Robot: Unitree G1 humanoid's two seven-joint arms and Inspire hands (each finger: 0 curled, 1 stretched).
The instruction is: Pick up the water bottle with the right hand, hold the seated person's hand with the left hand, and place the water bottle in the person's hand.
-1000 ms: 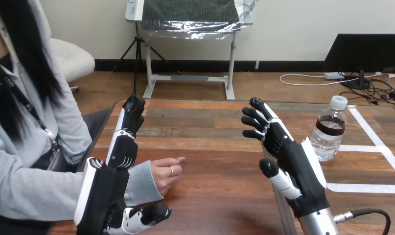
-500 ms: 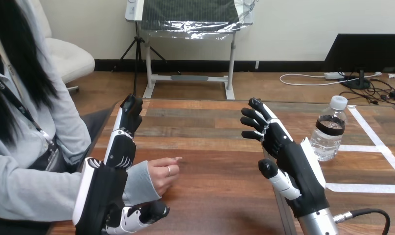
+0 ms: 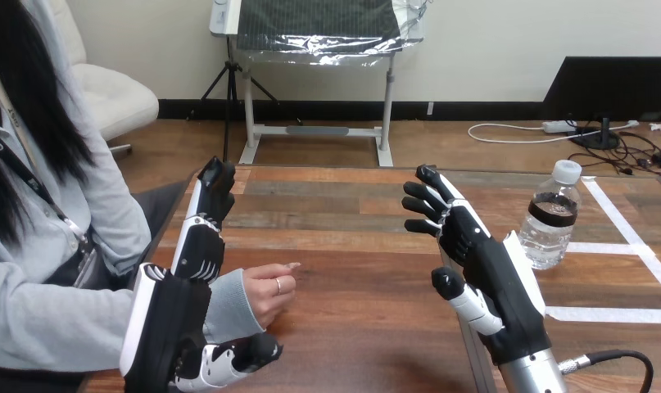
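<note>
The right robot hand (image 3: 492,274) is hanging above the bench (image 3: 359,286). Its fingers (image 3: 429,201) are spreading apart and bending only slightly, and its thumb (image 3: 466,301) is pointing to the left. It is holding nothing. The water bottle (image 3: 550,219) is standing upright on the bench near this robot hand, at its right side and apart from it. White tape lines (image 3: 613,314) are lying on the bench beside the bottle.

The left robot hand (image 3: 173,315) is standing at the left edge of the bench with its back turning to the left and its fingers (image 3: 204,237) stretching straight, away from the robot. The person's hand (image 3: 268,288) is resting on the bench just to the right of it, loosely closed. The grey sleeve (image 3: 226,304) is coming out from behind the palm of the left robot hand, and the thumb (image 3: 241,358) of this robot hand is bending along the near side of the sleeve. I cannot tell if the thumb is touching the sleeve.
</note>
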